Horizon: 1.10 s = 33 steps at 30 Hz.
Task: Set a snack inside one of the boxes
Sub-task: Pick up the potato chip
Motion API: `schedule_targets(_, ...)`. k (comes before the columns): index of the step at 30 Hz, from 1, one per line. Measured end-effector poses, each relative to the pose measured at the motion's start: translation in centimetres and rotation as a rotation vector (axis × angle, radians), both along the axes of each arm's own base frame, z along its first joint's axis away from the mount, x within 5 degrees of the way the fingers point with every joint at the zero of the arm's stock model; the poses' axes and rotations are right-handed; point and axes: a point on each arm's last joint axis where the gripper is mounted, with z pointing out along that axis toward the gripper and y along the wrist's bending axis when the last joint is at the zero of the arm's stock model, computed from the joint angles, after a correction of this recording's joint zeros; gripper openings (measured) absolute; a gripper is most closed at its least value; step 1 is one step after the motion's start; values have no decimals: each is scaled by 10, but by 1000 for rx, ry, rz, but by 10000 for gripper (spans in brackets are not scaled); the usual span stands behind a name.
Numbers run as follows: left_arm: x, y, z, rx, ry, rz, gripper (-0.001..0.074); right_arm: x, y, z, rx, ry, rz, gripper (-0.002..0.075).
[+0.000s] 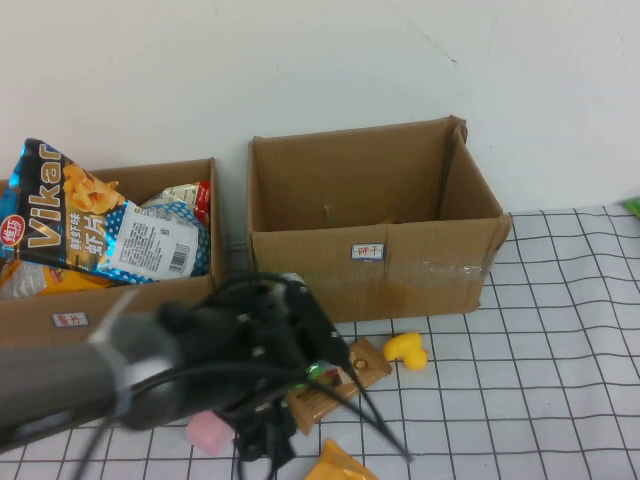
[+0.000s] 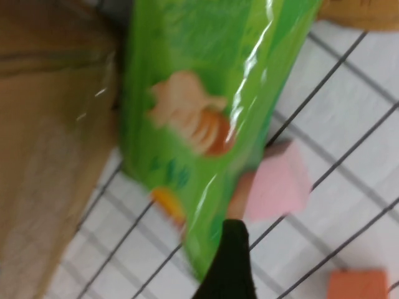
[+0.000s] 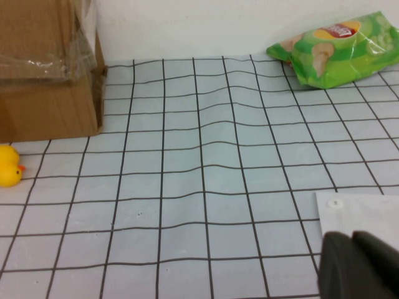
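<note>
Two open brown boxes stand at the back. The smaller left box (image 1: 120, 300) holds several snack bags, with a blue Vikar chip bag (image 1: 70, 215) on top. The larger taped box (image 1: 370, 250) looks empty. My left gripper (image 1: 262, 440) hangs low over the mat in front of the boxes. In the left wrist view one black finger (image 2: 232, 261) hovers above a green snack packet (image 2: 199, 106), next to a cardboard wall (image 2: 50, 156). My right gripper (image 3: 358, 265) is shut and empty, well above the mat to the right. It is out of the high view.
A yellow duck (image 1: 406, 350) and a brown snack bar (image 1: 335, 385) lie in front of the larger box. A pink block (image 2: 277, 184) and an orange block (image 2: 358, 286) lie under the left gripper. A green chip bag (image 3: 336, 50) lies far right, and a white sheet (image 3: 361, 212) is nearby.
</note>
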Motion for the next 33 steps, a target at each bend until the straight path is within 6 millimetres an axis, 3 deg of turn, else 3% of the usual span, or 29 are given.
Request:
schedule_targets(3, 10, -8, -15, -16, 52, 35, 570, 0, 0, 0, 0, 0, 0, -1)
schedule_targets(6, 25, -2, -27, -49, 84, 82, 570, 0, 0, 0, 0, 0, 0, -1)
schedule_targets(11, 49, 19, -30, -72, 40, 97, 573, 0, 0, 0, 0, 0, 0, -1)
schedule_targets(15, 61, 24, -30, -78, -23, 46, 573, 0, 0, 0, 0, 0, 0, -1)
schedule_targets(23, 66, 20, -63, -58, 13, 3, 574, 0, -1, 0, -21, -1, -1, -1)
schedule_targets(33, 81, 23, -77, 13, -124, -8, 574, 0, -1, 0, -41, -1, -3, -1)
